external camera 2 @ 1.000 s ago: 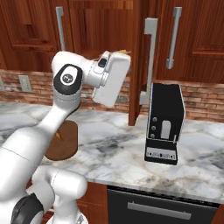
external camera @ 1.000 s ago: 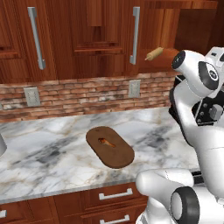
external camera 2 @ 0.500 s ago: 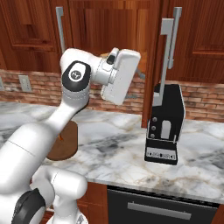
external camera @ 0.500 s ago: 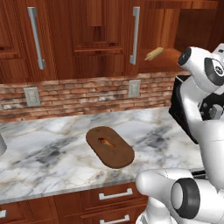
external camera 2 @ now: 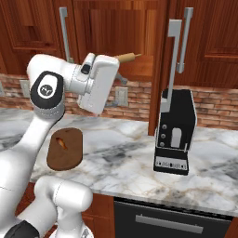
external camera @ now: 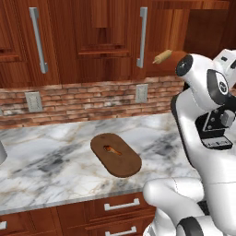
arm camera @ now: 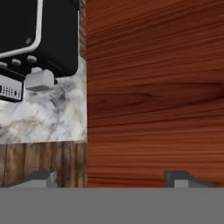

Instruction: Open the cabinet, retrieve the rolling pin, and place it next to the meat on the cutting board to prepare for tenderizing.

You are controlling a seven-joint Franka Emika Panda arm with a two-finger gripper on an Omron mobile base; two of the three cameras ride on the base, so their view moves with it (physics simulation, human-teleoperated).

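The cabinet (external camera: 106,41) has its right door (external camera 2: 160,69) swung out, seen edge-on with its grey bar handle (external camera 2: 173,60). On the shelf inside lies the rolling pin (external camera 2: 128,57) (external camera: 162,56), its light-tan end poking out. The dark oval cutting board (external camera: 115,154) (external camera 2: 65,148) rests on the marble counter with the meat (external camera: 112,150) (external camera 2: 61,143) on it. My white hand (external camera 2: 100,83) hovers left of the open door, below the rolling pin. In the hand view my gripper (arm camera: 111,179) is open with nothing between its fingertips, facing the door's wood panel.
A black coffee machine (external camera 2: 175,132) (arm camera: 39,35) stands on the counter (external camera: 55,161) just right of the open door. Brick backsplash with outlets (external camera: 141,93) runs behind. Drawers (external camera: 122,205) sit under the counter's front edge.
The right cabinet door has swung wider open. My hand followed it to the right, then drew back left, away from the door.
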